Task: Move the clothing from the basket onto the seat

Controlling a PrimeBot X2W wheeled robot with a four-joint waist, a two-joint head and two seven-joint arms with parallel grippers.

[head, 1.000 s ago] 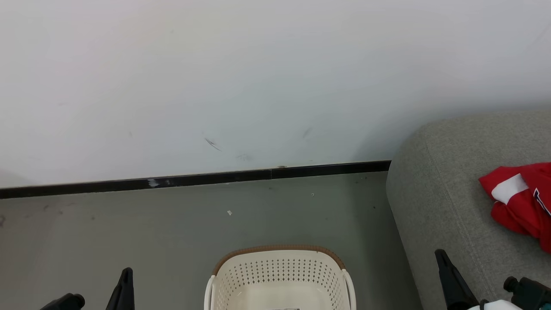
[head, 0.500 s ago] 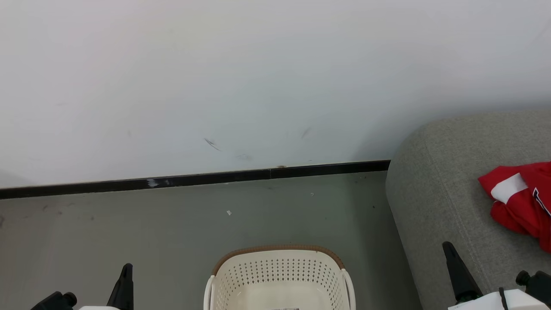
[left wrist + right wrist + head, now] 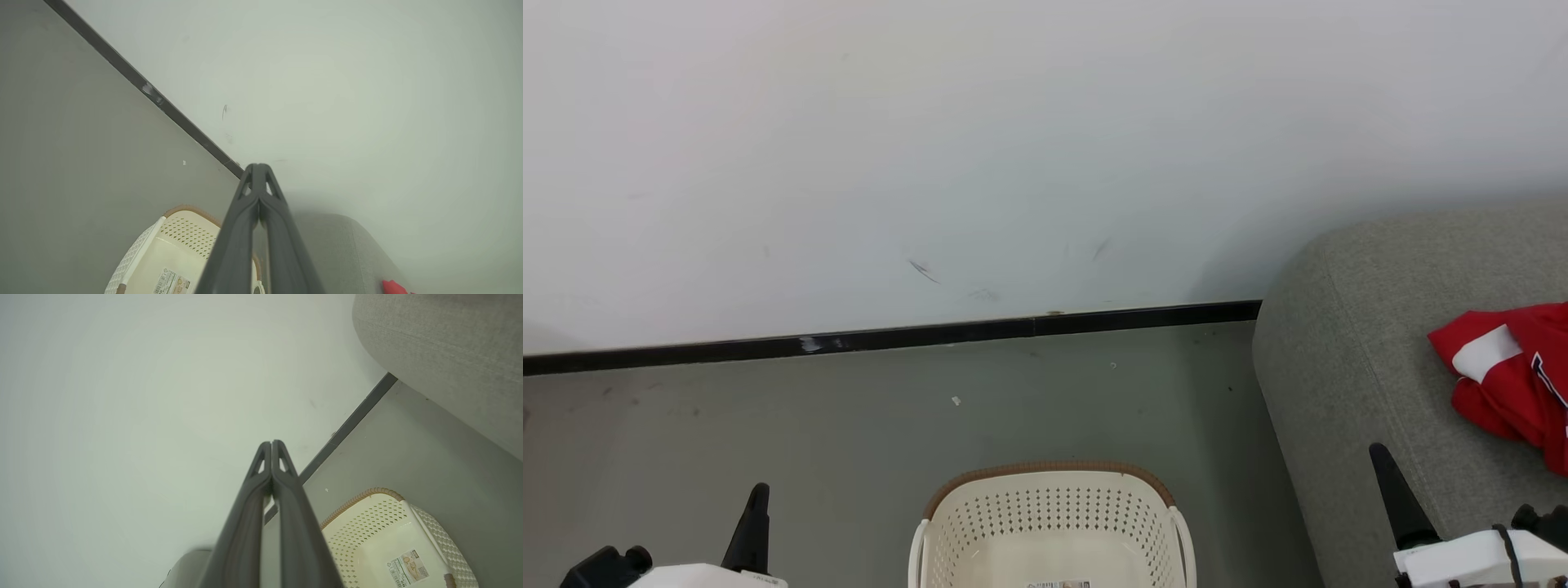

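The red clothing [image 3: 1515, 376] with a white panel lies on the grey seat [image 3: 1347, 392] at the right edge of the head view; a red corner [image 3: 394, 287] peeks in low in the left wrist view. The cream basket [image 3: 1054, 523] stands on the floor at bottom centre, and the part of its inside in view holds only a label [image 3: 408, 565]. My left gripper [image 3: 757, 498] is shut at the lower left, clear of the basket [image 3: 179, 245]. My right gripper [image 3: 1379, 457] is shut over the seat's front, left of the clothing. In both wrist views the fingers [image 3: 271, 447] meet at the tips [image 3: 258, 168].
A white wall with a black baseboard [image 3: 890, 336] runs behind the grey floor [image 3: 768, 425]. The seat's rounded corner [image 3: 441, 347] stands close to the basket's right side. Open floor lies left of the basket.
Both grippers have risen a little in the head view, with more of their pale wrists showing. The view itself has shifted slightly. Basket and clothing stay put.
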